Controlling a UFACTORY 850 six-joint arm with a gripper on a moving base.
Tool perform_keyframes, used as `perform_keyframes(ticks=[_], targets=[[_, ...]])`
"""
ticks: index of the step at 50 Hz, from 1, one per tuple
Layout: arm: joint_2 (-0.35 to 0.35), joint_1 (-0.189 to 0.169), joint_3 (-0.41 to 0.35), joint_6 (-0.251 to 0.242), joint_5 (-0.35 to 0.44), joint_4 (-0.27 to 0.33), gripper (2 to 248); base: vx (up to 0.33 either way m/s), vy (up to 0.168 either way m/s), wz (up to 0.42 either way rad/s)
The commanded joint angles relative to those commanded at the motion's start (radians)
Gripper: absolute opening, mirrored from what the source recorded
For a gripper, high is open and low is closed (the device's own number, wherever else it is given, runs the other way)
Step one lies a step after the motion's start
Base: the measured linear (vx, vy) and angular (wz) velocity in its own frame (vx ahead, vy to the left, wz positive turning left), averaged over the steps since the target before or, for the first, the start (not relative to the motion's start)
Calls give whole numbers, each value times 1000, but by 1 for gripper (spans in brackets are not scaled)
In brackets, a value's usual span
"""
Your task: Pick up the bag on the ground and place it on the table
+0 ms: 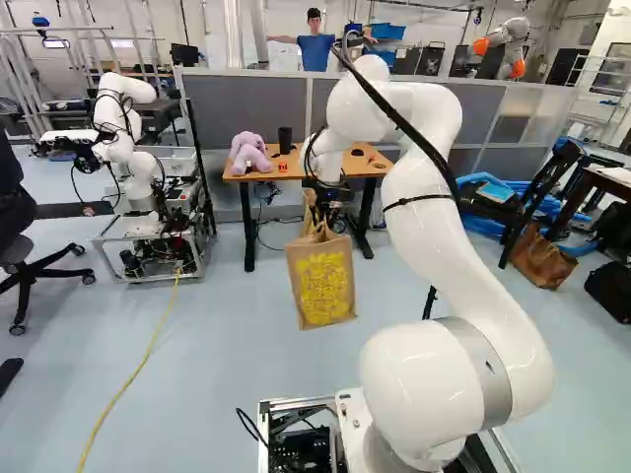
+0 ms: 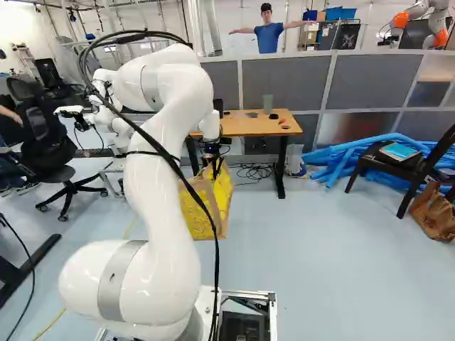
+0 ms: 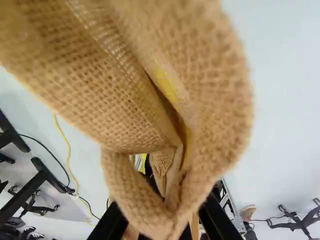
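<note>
Burlap bag (image 1: 321,281) hangs from gripper (image 2: 215,159), near side of table (image 2: 249,126); two fingers closed on its bunched fabric, contents hidden. On table: purple plush toy (image 1: 249,152), dark cylinder (image 1: 285,140). Floor, right of table: brown tote (image 1: 542,258), contents unclear

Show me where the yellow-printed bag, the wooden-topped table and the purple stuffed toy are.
Bag (image 1: 323,286): left base view, on its yellow-printed side.
Table (image 2: 245,127): right base view, on a bare part of its top.
Stuffed toy (image 1: 251,155): left base view, on its middle.
</note>
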State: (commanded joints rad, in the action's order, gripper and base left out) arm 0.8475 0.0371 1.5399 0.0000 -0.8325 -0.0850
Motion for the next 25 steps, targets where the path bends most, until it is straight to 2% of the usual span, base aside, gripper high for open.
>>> perform_keyframes(ticks=[25], targets=[[-34, -2, 51, 0, -26, 0, 22, 0, 0, 0]])
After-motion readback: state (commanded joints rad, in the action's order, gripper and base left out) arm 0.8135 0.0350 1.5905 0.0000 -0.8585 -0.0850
